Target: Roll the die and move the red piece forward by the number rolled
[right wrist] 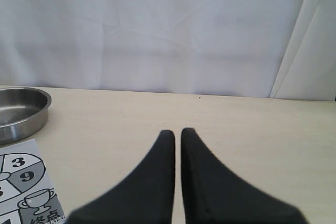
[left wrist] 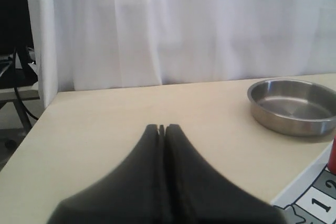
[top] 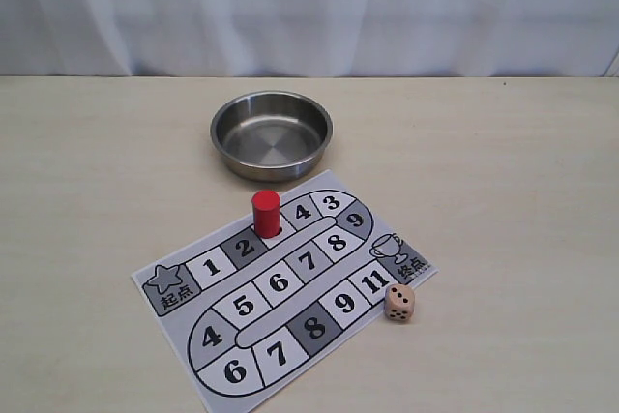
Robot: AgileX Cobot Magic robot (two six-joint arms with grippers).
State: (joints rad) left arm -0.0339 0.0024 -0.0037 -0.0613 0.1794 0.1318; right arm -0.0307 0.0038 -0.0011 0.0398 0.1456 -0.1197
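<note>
The red piece (top: 266, 213) stands upright on the printed game board (top: 314, 326), on the square between 2 and 4. The pale die (top: 399, 302) rests on the table just off the board's right edge, beside square 11. Neither gripper shows in the exterior view. In the left wrist view my left gripper (left wrist: 162, 127) is shut on nothing above bare table, and a sliver of the red piece (left wrist: 333, 156) shows at the frame edge. My right gripper (right wrist: 177, 131) is shut but for a thin slit, with nothing in it. The die is out of both wrist views.
A round steel bowl (top: 274, 170) sits behind the board, with nothing in it; the bowl (left wrist: 294, 106) shows in the left wrist view and the bowl (right wrist: 18, 114) in the right. A white curtain hangs behind the table. The table's left edge (left wrist: 31, 129) drops off.
</note>
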